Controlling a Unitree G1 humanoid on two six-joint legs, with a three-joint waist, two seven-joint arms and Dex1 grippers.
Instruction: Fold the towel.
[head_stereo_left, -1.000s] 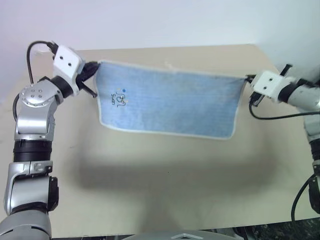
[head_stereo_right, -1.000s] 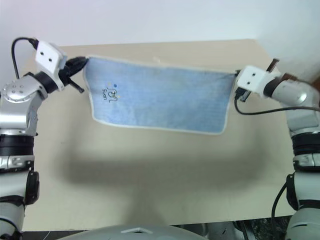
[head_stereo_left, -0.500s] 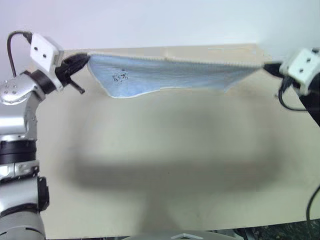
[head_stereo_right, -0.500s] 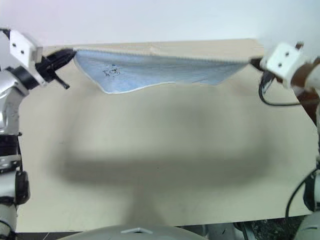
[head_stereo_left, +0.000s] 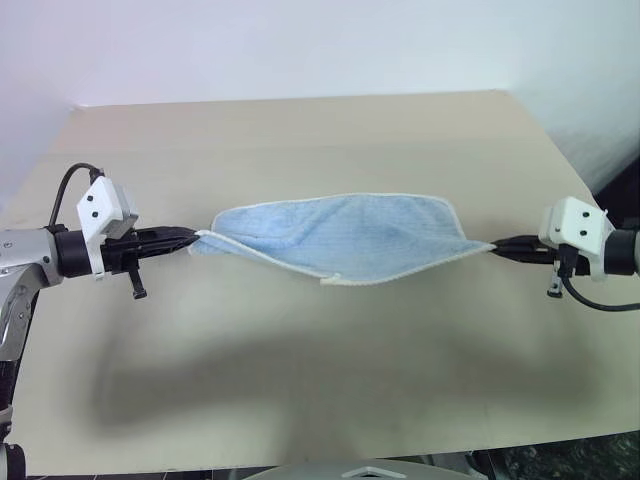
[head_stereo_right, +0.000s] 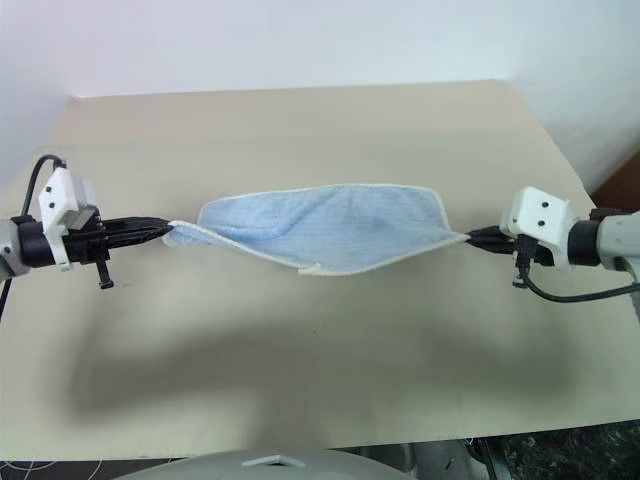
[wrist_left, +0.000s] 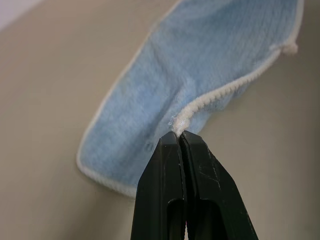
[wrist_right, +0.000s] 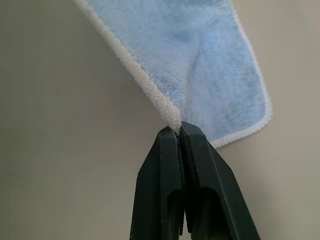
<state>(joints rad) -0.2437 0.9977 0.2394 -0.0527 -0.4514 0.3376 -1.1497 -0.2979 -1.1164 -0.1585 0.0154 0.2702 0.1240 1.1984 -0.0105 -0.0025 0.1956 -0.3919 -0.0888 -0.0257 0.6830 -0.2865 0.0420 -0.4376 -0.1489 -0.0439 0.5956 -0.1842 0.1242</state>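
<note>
The left claw (head_stereo_left: 192, 238) is clamped tight on one corner of the towel (head_stereo_left: 345, 235), its two black fingers (wrist_left: 170, 165) pressed together with the whitish stitched edging pinched between their tips. The right claw (head_stereo_left: 497, 246) grips the opposite corner the same way, fingers (wrist_right: 172, 150) closed flat against each other on the thick white hem.

The towel hangs between the two claws, stretched from one to the other above the beige surface (head_stereo_left: 330, 400). From each claw the cloth runs inward toward the other, with its middle sagging lower than the pinched corners. The light-blue terry looks doubled over along its length, with a white-edged border curving along the far side and another along the near, lower side. Its shadow falls on the surface nearer the robot than the cloth, which suggests the towel is lifted clear, though whether the lowest sag brushes the surface is hard to tell.

Both claws point toward each other, roughly level, well apart, with the towel filling the span between them.
</note>
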